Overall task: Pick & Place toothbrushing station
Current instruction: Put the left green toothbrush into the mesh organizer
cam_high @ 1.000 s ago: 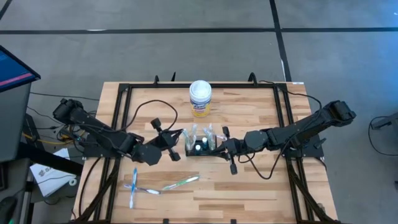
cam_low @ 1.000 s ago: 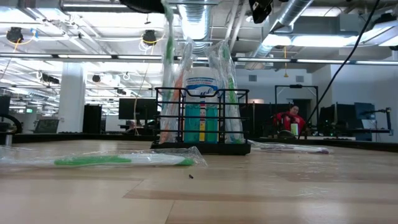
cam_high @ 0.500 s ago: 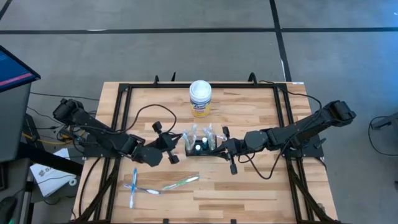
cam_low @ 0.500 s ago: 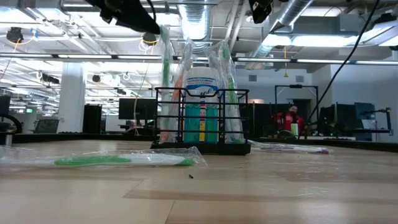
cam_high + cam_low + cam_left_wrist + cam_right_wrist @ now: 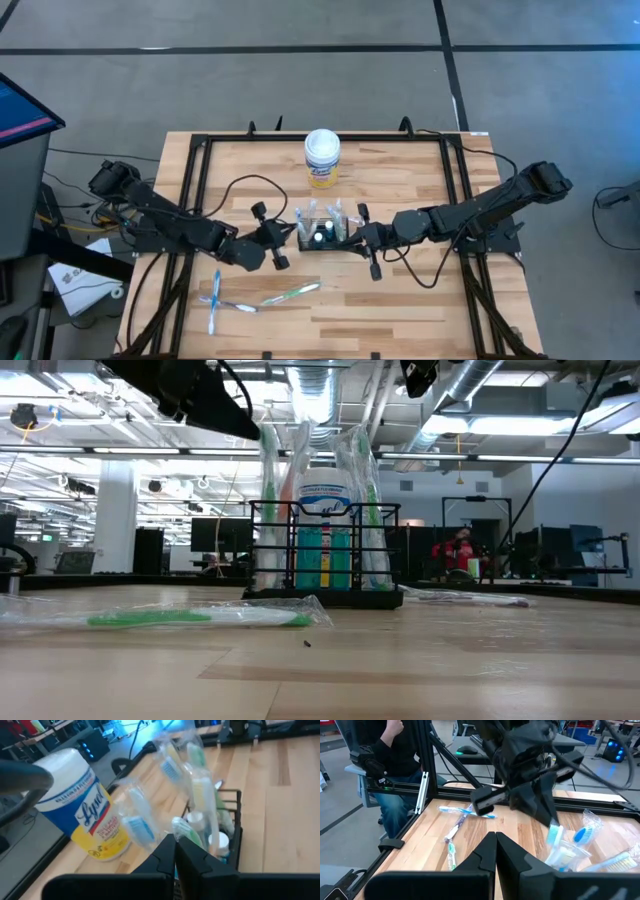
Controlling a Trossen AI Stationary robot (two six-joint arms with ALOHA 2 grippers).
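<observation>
Left gripper (image 5: 283,238) has its fingers pressed together on a wrapped toothbrush, and over the last second it has come down beside the toothbrushing station (image 5: 322,232), its tip staying close to the wrapped toothbrushes (image 5: 272,510) standing in that caddy. The caddy itself has not budged: it stands upright in the middle of the table (image 5: 400,300), nearer the far edge than the near one, with the Lysol canister (image 5: 322,158) behind it toward the far edge. Right gripper (image 5: 357,237) sits just beside the caddy's right end, closed as well and gripping nothing I can make out, and it has not shifted. Two more wrapped toothbrushes (image 5: 290,294) lie flat near the near-left corner. To me the descent reads as one brush being set into the caddy and the left arm about to let go, so the station looks partly filled, with those loose ones waiting.
</observation>
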